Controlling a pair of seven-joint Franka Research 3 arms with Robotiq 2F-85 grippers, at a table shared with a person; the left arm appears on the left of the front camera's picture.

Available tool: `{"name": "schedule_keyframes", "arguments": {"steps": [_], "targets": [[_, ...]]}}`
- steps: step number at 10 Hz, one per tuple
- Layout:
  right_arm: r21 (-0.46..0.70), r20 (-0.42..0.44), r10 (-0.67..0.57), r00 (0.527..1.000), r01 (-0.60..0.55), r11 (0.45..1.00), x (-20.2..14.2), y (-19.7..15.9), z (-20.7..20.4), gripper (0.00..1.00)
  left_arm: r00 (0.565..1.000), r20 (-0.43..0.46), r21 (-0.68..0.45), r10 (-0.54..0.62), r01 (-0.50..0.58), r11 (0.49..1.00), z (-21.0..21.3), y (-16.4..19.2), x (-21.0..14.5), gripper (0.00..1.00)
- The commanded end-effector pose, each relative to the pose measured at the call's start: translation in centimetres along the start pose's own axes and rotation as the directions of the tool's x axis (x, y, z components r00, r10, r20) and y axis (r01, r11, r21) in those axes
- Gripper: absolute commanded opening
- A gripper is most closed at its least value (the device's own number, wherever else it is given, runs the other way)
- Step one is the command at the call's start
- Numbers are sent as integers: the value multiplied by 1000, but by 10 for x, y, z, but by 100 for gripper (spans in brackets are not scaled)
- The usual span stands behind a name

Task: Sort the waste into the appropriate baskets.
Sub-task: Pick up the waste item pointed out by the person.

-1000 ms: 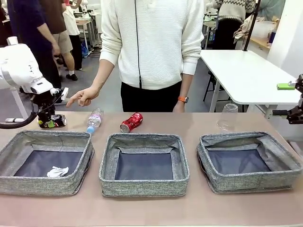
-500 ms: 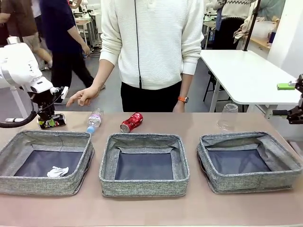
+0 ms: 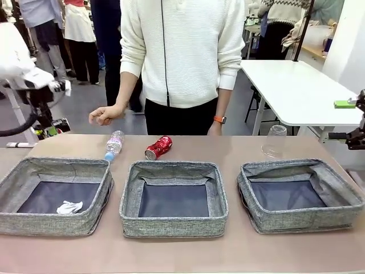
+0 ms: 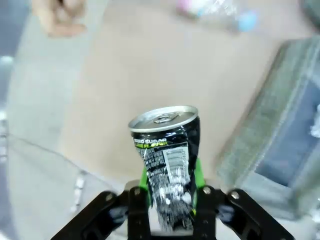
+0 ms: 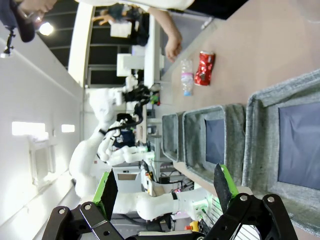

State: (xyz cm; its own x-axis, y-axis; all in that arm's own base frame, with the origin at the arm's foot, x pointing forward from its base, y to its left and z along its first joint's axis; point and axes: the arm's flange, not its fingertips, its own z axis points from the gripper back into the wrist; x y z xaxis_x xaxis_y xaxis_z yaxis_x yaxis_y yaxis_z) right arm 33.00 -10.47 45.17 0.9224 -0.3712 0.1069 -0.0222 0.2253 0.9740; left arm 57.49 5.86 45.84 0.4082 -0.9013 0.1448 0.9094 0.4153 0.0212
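Note:
My left gripper (image 4: 170, 196) is shut on a dented dark printed can (image 4: 167, 147), holding it above the table's far left corner (image 3: 50, 127). A clear blue-capped bottle (image 3: 114, 145) and a crushed red can (image 3: 158, 147) lie behind the left basket (image 3: 57, 165) and the middle basket (image 3: 171, 167). A clear plastic cup (image 3: 275, 141) stands behind the right basket (image 3: 296, 165). A white crumpled paper ball (image 3: 69, 207) lies in the left basket. My right gripper (image 5: 167, 189) hangs open and empty at the table's right edge (image 3: 344, 120).
A person in a white sweater stands at the far side, one hand (image 3: 104, 115) curled above the table near the bottle. A white table (image 3: 296, 91) stands behind on the right. Bare tabletop runs along the front edge.
My left gripper has lifted the dark can off the table, up and to the left. The person's pointing hand has drawn back and curled. The right arm has not moved.

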Motion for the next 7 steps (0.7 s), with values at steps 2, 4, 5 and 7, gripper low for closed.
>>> {"name": "schedule_keyframes", "arguments": {"steps": [2,4,5,7], "targets": [[20,4,8,1000,-8,1000,1,2,-2,100,970,-31,25,-240,241,970,81,-167,-36,0],[20,4,8,1000,-8,1000,1,2,-2,100,936,25,55,-350,348,936,93,-231,-53,0],[20,4,8,1000,-8,1000,1,2,-2,100,977,-15,-4,-212,212,977,85,-164,-26,0],[20,4,8,1000,-8,1000,1,2,-2,100,977,-15,-4,-212,212,977,85,-164,-26,0]]}}
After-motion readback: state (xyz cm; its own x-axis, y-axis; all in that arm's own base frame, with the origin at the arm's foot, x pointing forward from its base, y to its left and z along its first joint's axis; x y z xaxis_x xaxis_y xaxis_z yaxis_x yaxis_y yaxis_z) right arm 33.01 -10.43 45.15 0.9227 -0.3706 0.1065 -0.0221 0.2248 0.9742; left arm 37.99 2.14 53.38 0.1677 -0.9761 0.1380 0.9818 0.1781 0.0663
